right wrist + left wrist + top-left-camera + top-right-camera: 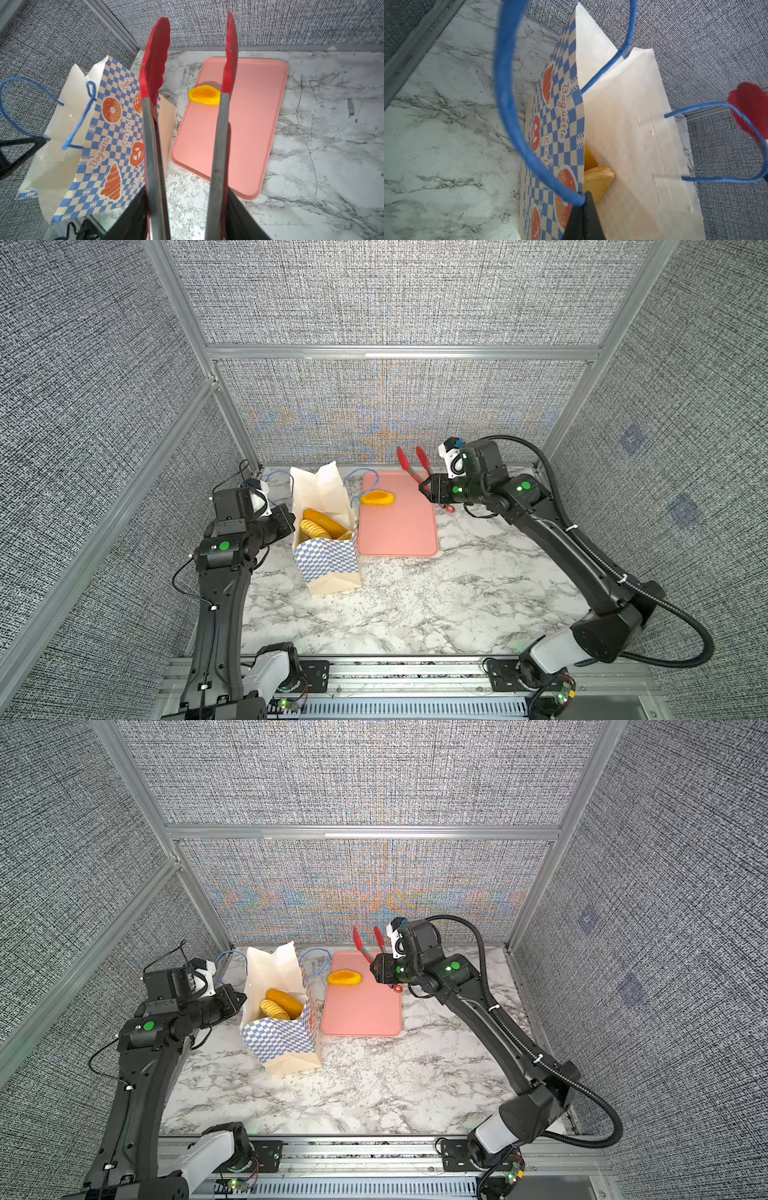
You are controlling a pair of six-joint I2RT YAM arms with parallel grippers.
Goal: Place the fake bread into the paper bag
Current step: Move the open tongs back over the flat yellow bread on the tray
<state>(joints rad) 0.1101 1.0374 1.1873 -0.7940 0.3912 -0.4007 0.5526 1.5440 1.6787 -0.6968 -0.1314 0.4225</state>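
While my left tool (pixel 584 205) pinches the rim of the cream, blue-checked paper bag (pixel 328 564) to hold it open, my right tool (pixel 428 488) grips red-tipped metal tongs (pixel 152 124), blades spread, for the orange toy pastry (pixel 377 497) on the flat pink tray (pixel 399 531); golden loaves (pixel 326 521) lie bagged.

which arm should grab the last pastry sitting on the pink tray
Right. The right gripper holds the red tongs, tips spread, high above the pastry on the pink tray. The left gripper is shut on the paper bag at its rim, so it looks tied up.
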